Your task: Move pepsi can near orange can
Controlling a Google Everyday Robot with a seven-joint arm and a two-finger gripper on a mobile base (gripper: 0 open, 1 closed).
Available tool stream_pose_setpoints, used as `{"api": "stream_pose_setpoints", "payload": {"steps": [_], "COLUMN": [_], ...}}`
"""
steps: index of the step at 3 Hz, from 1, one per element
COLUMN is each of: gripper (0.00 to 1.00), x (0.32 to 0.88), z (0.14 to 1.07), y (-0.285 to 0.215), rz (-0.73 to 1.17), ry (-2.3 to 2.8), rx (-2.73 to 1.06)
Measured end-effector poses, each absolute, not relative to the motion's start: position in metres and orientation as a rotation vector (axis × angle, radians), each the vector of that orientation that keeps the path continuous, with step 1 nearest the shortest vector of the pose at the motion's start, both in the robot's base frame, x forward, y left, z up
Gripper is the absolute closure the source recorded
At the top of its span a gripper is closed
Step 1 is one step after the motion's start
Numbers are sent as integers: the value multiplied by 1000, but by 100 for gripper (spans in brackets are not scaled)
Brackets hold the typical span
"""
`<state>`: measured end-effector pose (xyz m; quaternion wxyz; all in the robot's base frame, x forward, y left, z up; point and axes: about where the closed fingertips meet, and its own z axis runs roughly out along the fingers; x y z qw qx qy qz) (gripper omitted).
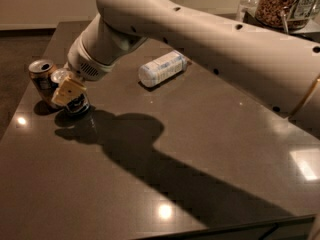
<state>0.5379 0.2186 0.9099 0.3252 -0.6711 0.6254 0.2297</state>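
The orange can (42,80) stands upright near the table's left edge. The pepsi can (79,104) stands right beside it, just to its right and a little nearer the front, and its silver top shows by the orange can. My gripper (70,94) reaches down from the big white arm and is opening to let go of the pepsi can. One yellow finger pad (69,90) lies across the can's side, and the other finger is hidden behind the can. I cannot tell whether the two cans touch.
A white plastic bottle (162,68) lies on its side at the middle back of the dark table (200,159). A jar of brown food (280,4) stands beyond the back right corner. The arm's shadow crosses the table's middle.
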Motion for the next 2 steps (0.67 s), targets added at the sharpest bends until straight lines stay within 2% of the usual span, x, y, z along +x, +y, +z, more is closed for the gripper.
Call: {"api": "stream_pose_setpoints", "payload": {"steps": [1,2], "gripper": [0,0], "x": [537,537], "z": [910,910], "y": [219,219], "rz": [602,602], "ry": [1638,1638], "rx": [-1761,-1761]}}
